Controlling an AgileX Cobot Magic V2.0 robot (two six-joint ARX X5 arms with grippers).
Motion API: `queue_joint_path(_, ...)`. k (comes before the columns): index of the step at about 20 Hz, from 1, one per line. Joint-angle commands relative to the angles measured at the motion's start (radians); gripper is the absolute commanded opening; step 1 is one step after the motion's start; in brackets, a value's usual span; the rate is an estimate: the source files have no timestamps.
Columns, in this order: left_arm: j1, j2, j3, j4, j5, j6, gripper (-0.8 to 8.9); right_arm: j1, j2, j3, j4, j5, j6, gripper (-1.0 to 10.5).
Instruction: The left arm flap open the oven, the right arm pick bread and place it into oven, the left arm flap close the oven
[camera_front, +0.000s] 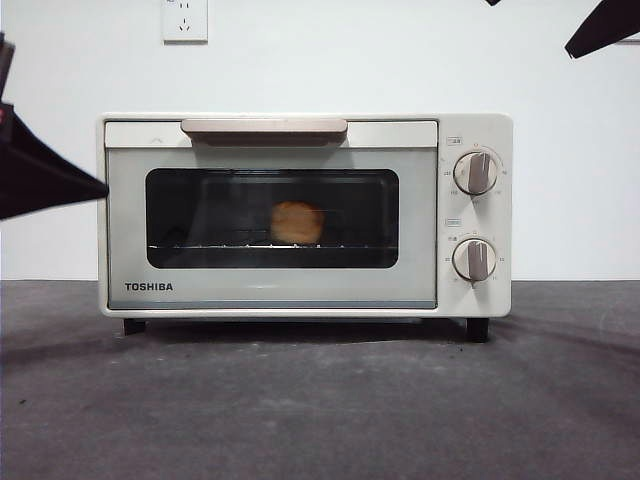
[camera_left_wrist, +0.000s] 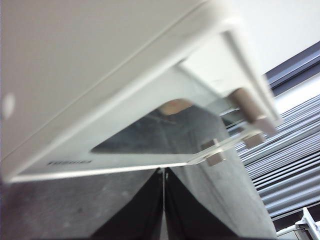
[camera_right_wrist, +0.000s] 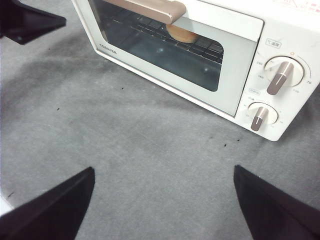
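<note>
oven (camera_front: 270, 290) sits on the grey table (camera_front: 320, 410), door shut, beige bar handle (camera_front: 264, 127) along the top of the door. bread (camera_front: 297, 222) is inside on the wire rack (camera_front: 250, 245), seen through the dark glass, about mid-window. two knobs (camera_front: 476, 172) stacked on the right panel, toshiba mark low on the door's left. white wall socket (camera_front: 185, 19) above the oven.

left tool (camera_left_wrist: 163, 200): black jaws pressed together, only a thin seam between them, gripping nothing. it sits just off the oven's left side at door height; in the front view it shows as a dark wedge (camera_front: 45, 170) with its tip almost at the oven's left edge, cannot tell if touching. left wrist view is blurred, shows the door glass and handle up close.

right tool (camera_right_wrist: 162, 200): jaws spread wide, empty, above bare table in front of the oven, well apart from it. in the front view only a black tip (camera_front: 603, 28) at the top right corner. right wrist view also catches the left tool (camera_right_wrist: 27, 20) by the oven's far end.
</note>
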Motion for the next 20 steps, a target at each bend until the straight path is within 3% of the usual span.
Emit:
queue_joint_path(1, -0.013, -0.075, 0.014, -0.011, 0.01, -0.009, 0.13, 0.008, 0.005, 0.012, 0.01, 0.002, 0.011, 4.4)
queue_joint_path(5, -0.022, -0.266, 0.057, -0.259, -0.021, 0.066, 0.14, 0.008, 0.005, 0.012, 0.02, 0.002, 0.01, 4.4)
queue_joint_path(13, -0.069, -0.546, 0.378, -1.103, -0.324, 0.489, 0.14, 0.008, 0.005, 0.012, 0.043, 0.009, 0.01, 4.4)
queue_joint_path(16, -0.089, -0.603, 0.476, -1.307, -0.352, 0.561, 0.14, 0.008, 0.005, 0.012, 0.043, 0.009, 0.004, 4.4)
queue_joint_path(20, -0.107, -0.696, 0.531, -1.481, -0.48, 0.649, 0.14, 0.008, 0.005, 0.012, 0.043, 0.009, 0.003, 4.4)
